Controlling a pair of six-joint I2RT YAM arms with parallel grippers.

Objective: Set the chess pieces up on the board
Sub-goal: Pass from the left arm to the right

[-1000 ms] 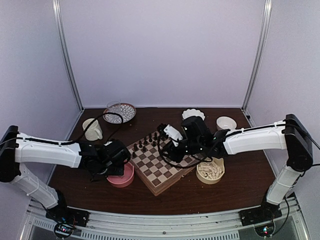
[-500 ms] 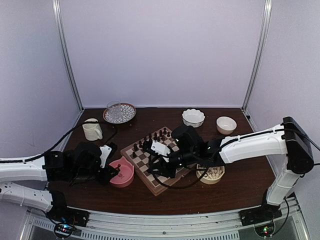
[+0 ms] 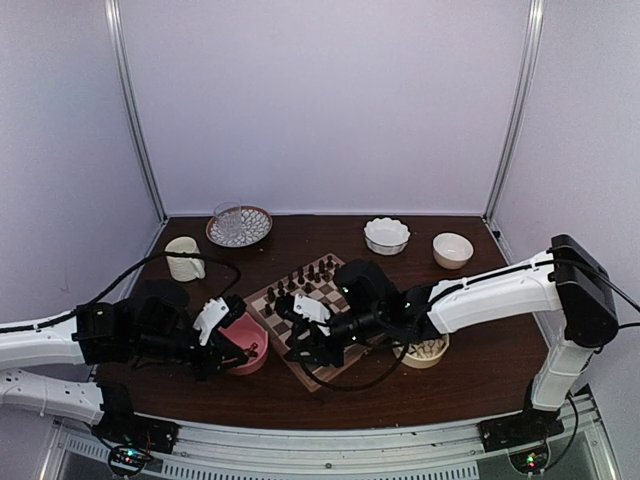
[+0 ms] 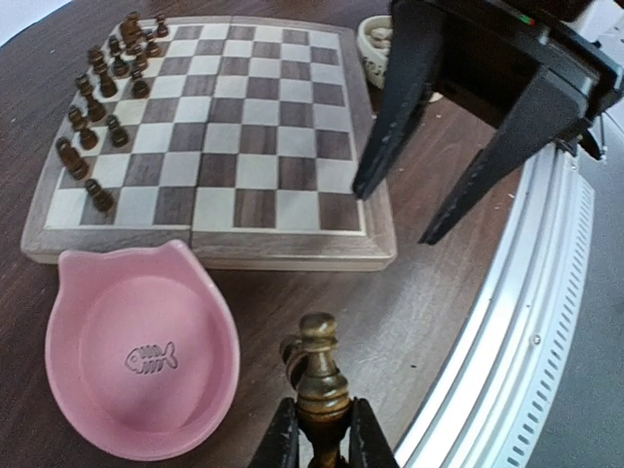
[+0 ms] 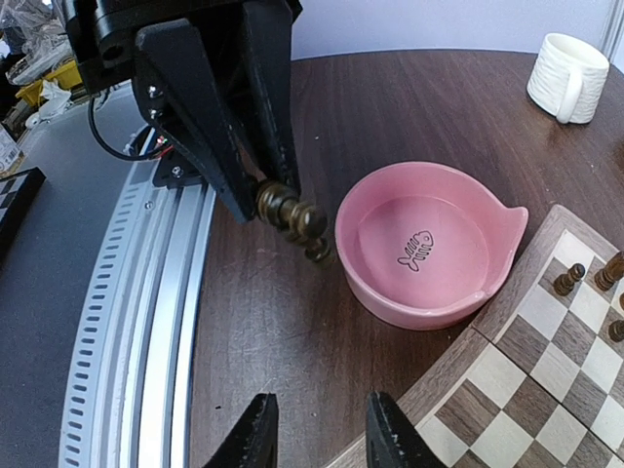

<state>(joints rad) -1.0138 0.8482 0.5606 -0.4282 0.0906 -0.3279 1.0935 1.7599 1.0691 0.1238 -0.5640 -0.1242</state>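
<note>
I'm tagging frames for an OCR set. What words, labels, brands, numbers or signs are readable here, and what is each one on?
No words, brands or numbers can be read in any view.
Sign only, no text: a fish-skeleton drawing on the inside bottom of the pink bowl.
The board shows no letters or digits on its border.
The clutter beyond the table edge is too blurred to read.

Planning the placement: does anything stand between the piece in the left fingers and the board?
Yes: the right gripper hangs at the board's near corner, facing the chess piece; the pink bowl lies just aside.
</note>
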